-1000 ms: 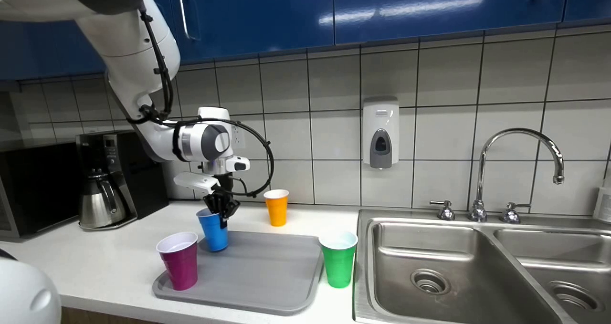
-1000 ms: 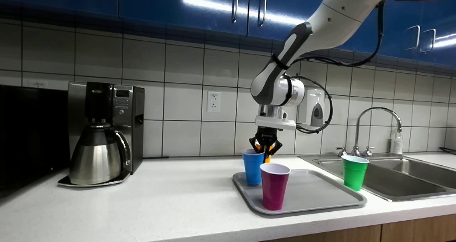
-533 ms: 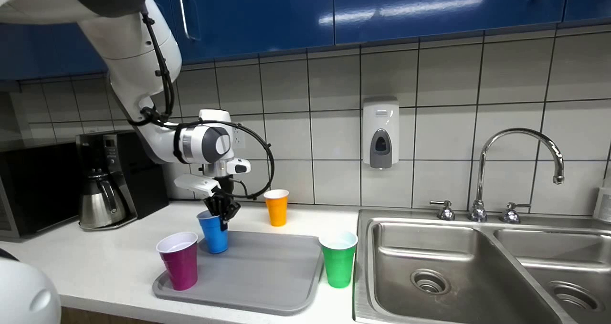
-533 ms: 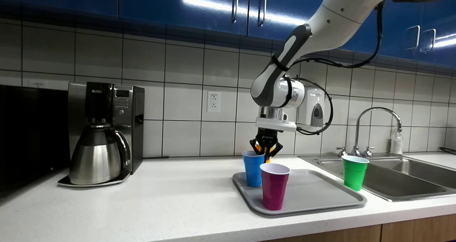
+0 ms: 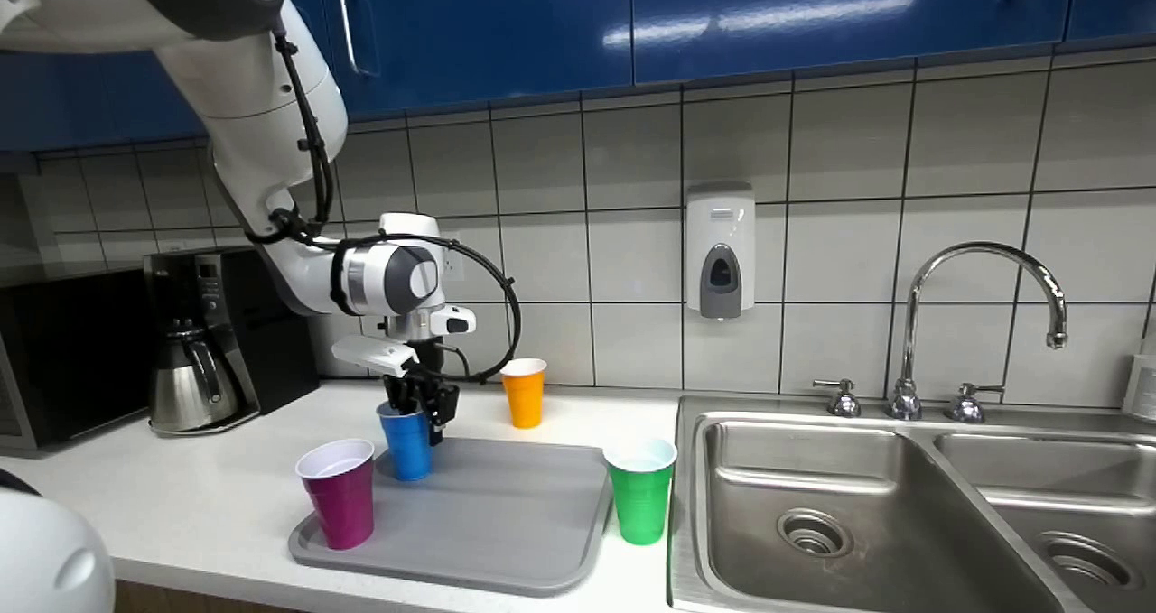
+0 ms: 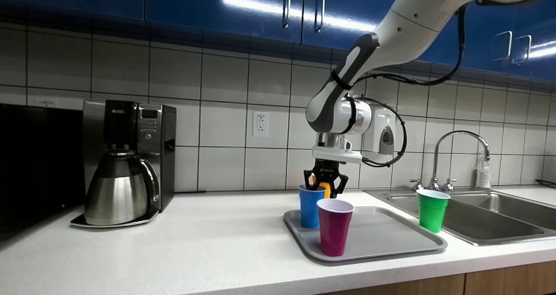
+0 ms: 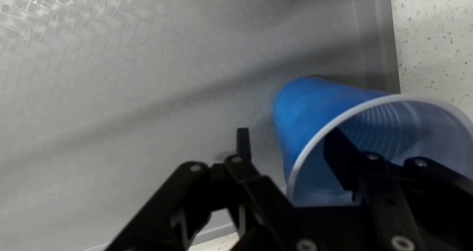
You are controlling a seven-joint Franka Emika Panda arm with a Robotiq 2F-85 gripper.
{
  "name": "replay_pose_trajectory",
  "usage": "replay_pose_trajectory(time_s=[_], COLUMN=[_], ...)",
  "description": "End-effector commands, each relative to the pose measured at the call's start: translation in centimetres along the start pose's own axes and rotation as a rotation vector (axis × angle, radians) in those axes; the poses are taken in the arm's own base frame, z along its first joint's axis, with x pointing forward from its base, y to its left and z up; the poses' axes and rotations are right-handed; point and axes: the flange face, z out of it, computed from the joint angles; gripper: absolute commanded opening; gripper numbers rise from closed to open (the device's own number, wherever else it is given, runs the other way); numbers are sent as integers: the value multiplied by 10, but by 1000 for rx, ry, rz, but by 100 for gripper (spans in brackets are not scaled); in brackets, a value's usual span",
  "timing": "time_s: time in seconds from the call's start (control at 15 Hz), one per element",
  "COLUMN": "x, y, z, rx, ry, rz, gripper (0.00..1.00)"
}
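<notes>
The blue cup point(image 7: 314, 114), right in the wrist view, looks smooth and plastic; the grey tray point(image 7: 147, 70) is textured, shiny at upper left. Lower right in an exterior view, the sink point(image 5: 813, 469) is satiny metal.

I'm holding the arm point(image 6: 402, 32) out from above — it's slanting down in both exterior views, then bending at the wrist point(image 6: 347, 114), which is carrying the gripper point(image 7: 288, 151) beneath it, pointing downward. In the wrist view I'm seeing the two black fingers point(image 7: 244, 147) standing apart, side by side — a gap is separating them.
</notes>
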Motion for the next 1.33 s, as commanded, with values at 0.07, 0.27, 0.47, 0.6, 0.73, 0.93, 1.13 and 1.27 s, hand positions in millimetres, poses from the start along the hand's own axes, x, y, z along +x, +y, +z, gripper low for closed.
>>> replay_pose_trajectory(time_s=[0.07, 0.27, 0.47, 0.6, 0.73, 0.93, 1.13, 1.27], x=[-1, -2, -5, -6, -7, -5, 0, 3], y=[1, 1, 0, -1, -2, -6, -7, -8], z=[-9, -11, -22, -32, -42, -59, -72, -79], rx=[3, 1, -7, -7, -2, -8, -12, -21], ry=[-2, 0, 20, 38, 58, 89, 122, 140], rz=[1, -3, -20, -28, -34, -42, -60, -69], gripper=[94, 100, 100, 100, 100, 100, 100, 100])
